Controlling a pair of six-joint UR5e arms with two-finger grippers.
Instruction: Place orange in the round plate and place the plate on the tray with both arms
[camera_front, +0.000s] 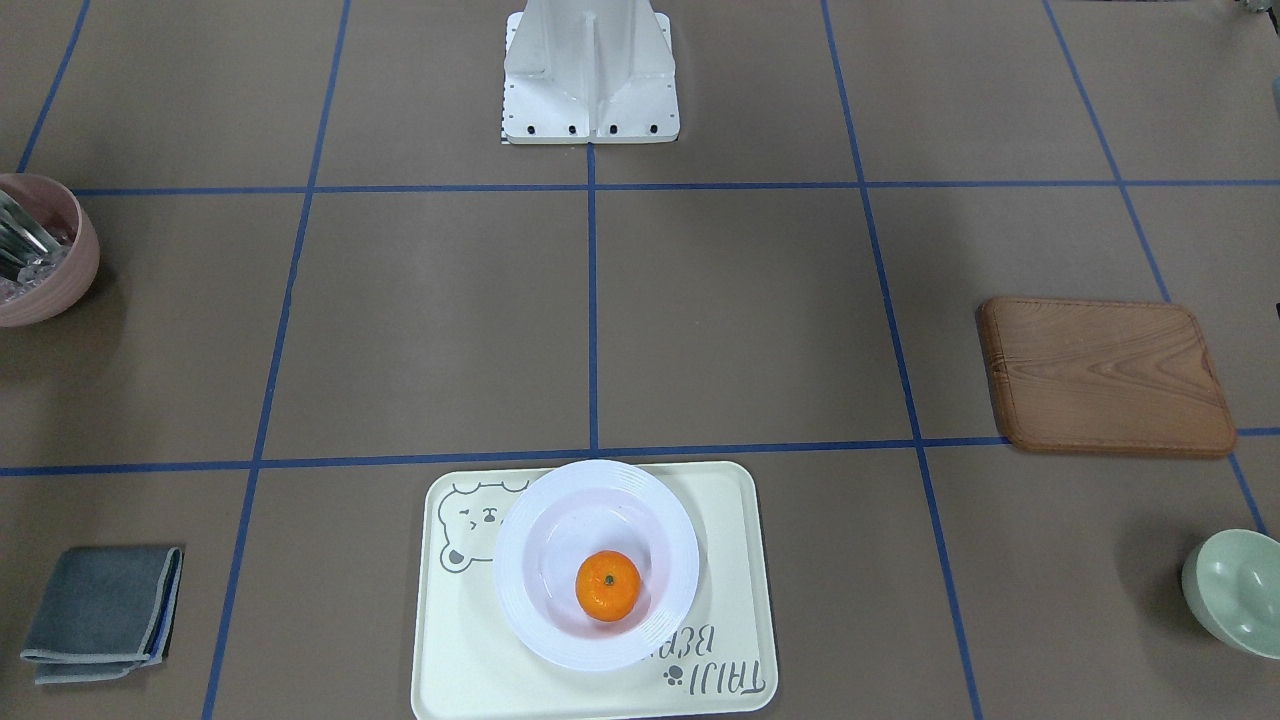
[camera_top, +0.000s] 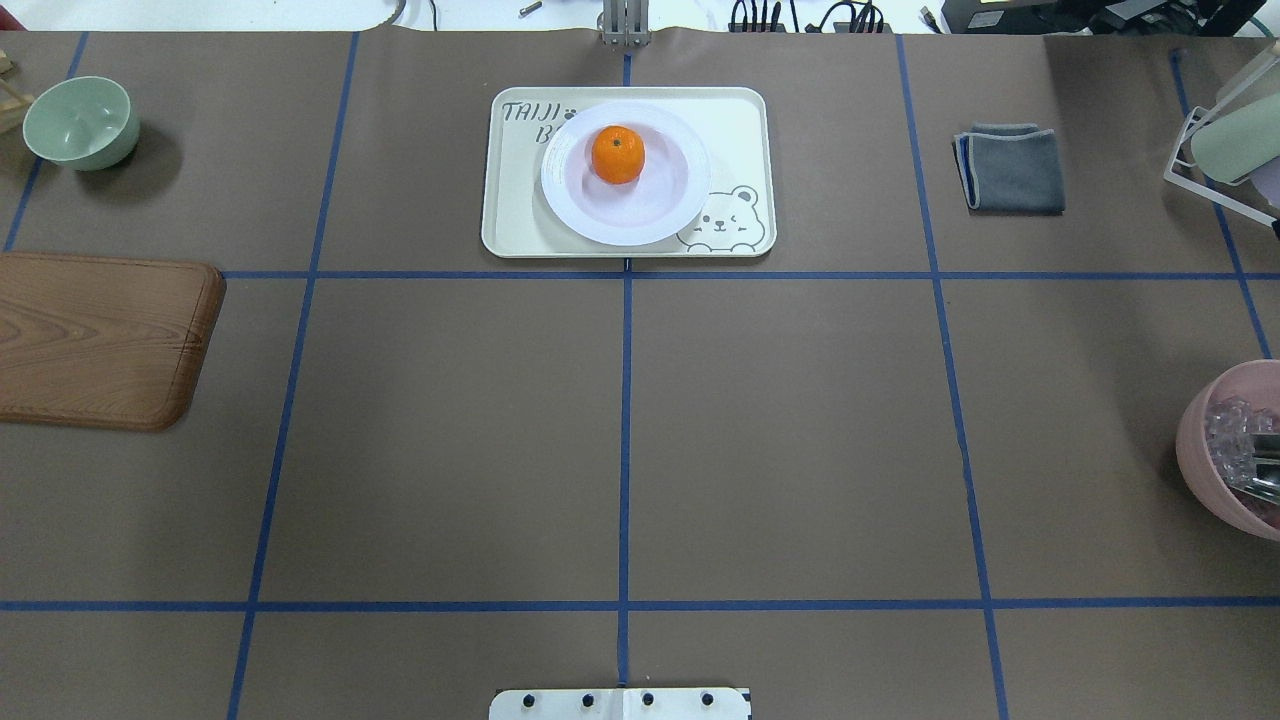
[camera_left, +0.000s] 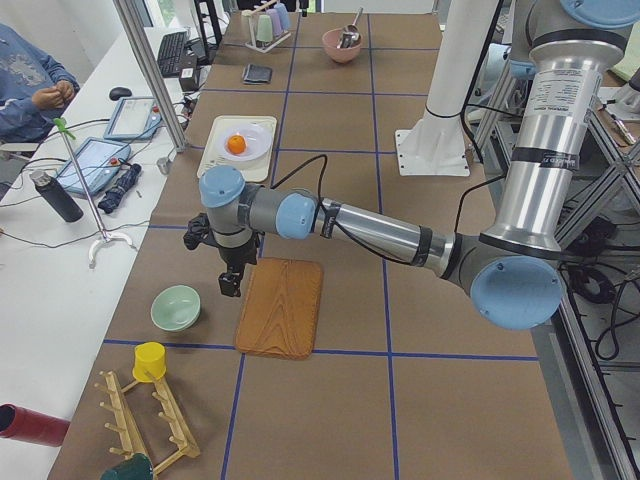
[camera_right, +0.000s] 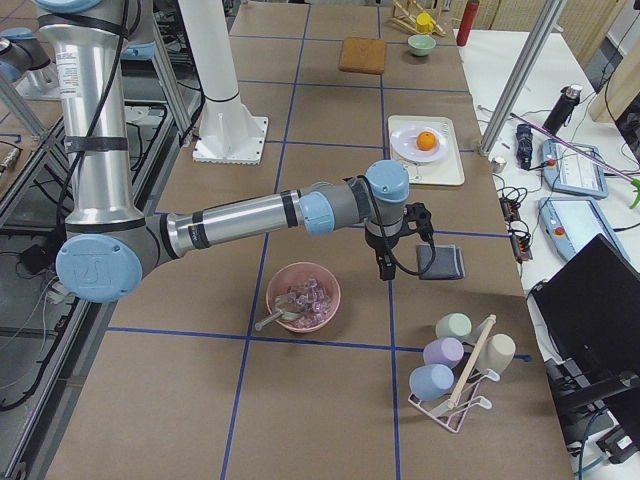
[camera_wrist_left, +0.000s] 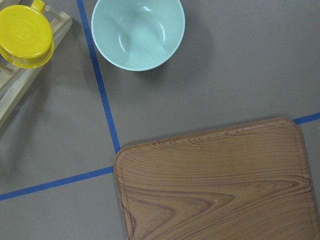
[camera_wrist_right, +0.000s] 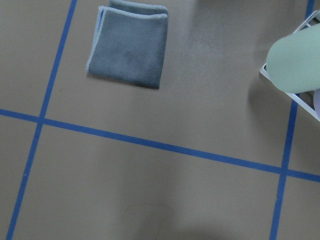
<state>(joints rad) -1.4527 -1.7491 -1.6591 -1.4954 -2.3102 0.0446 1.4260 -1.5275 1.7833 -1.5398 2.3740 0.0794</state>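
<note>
Left gripper (camera_left: 231, 285) hangs on my side view above the table's left end, over the near edge of the brown wooden board (camera_front: 1105, 375), beside the pale green bowl (camera_front: 1235, 592). I cannot tell from here whether its fingers are spread or pressed together. Right gripper (camera_right: 386, 270) hangs above the table's right end, between the pink bowl (camera_front: 50, 290) and the folded grey cloth (camera_front: 100, 610); I cannot tell its finger state either.

I see the small round bright-orange mandarin (camera_front: 608, 586) lying in the well of the round glossy white plate (camera_front: 530, 610), off centre toward the operators' edge of the table. That plate rests on the pale cream-yellow rectangular plastic tray (camera_front: 470, 660), covering part of its bear face and lettering. I find the tray at the middle of the operators' edge, well apart from both grippers.
</note>
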